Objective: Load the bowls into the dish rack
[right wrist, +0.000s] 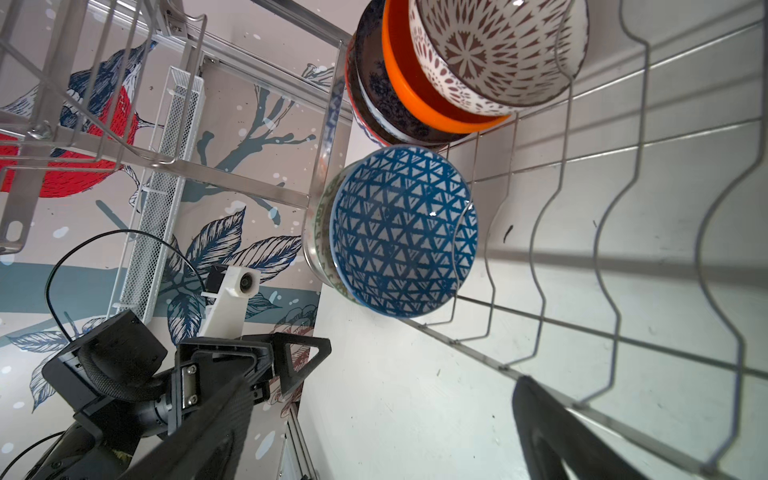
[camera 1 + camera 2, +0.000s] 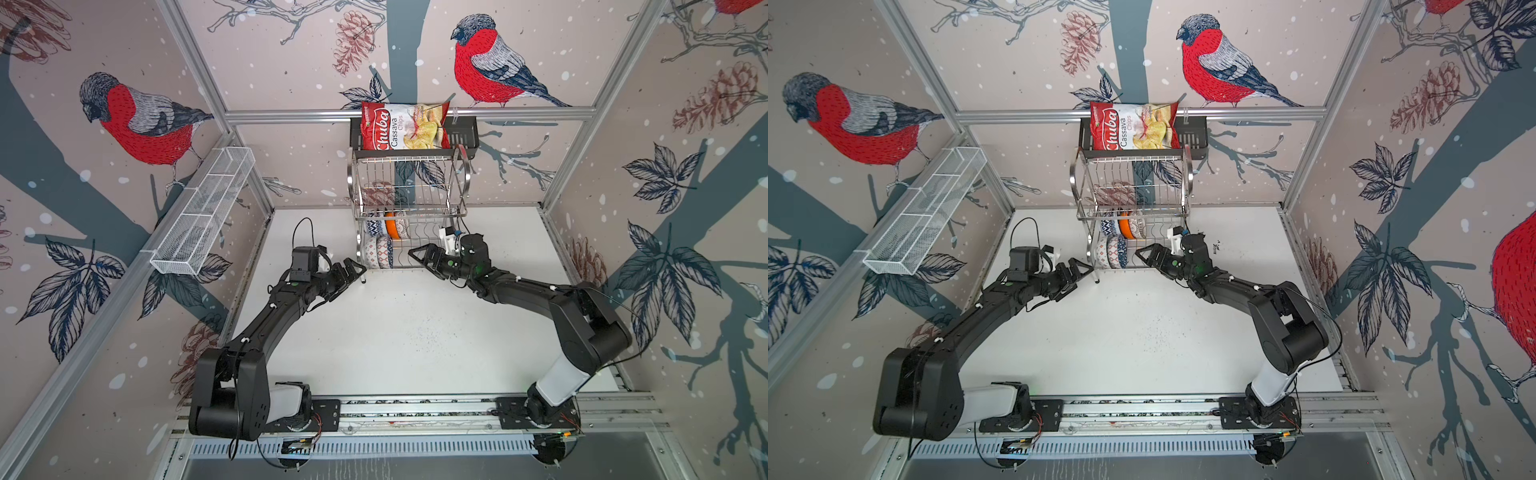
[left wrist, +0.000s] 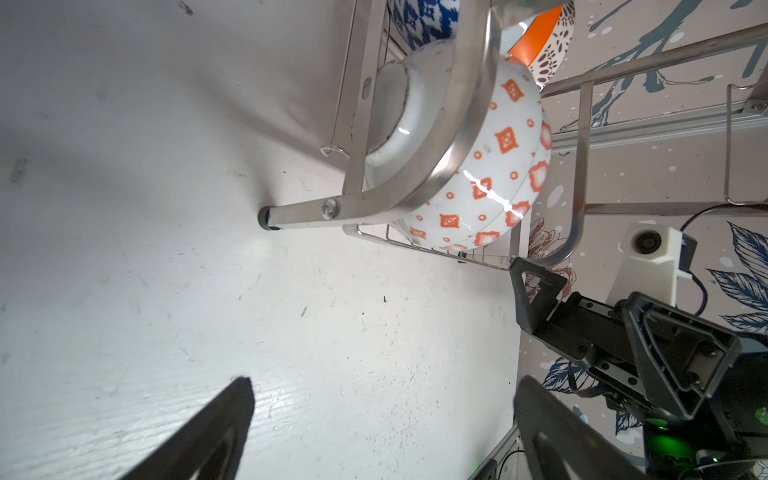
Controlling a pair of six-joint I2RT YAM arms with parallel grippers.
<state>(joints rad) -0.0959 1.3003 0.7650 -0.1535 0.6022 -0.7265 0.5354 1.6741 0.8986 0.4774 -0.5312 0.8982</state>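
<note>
The steel dish rack [image 2: 411,195] [image 2: 1133,187] stands at the back middle. Several bowls stand on edge at the left end of its lower shelf: a glossy orange bowl [image 2: 392,226] [image 1: 415,99], a brown-patterned white bowl [image 1: 498,54], a blue triangle-patterned bowl [image 1: 403,232] and an orange-red patterned bowl [image 3: 498,166]. My left gripper [image 2: 349,276] [image 3: 384,386] is open and empty beside the rack's front left foot. My right gripper [image 2: 419,259] [image 1: 382,386] is open and empty, just in front of the lower shelf and apart from the bowls.
A bag of cassava chips [image 2: 405,126] sits in a black shelf [image 2: 461,133] above the rack. A long white mesh basket [image 2: 203,216] hangs on the left wall. The white table top [image 2: 395,332] stretches from the rack to the arms' base rail [image 2: 415,409].
</note>
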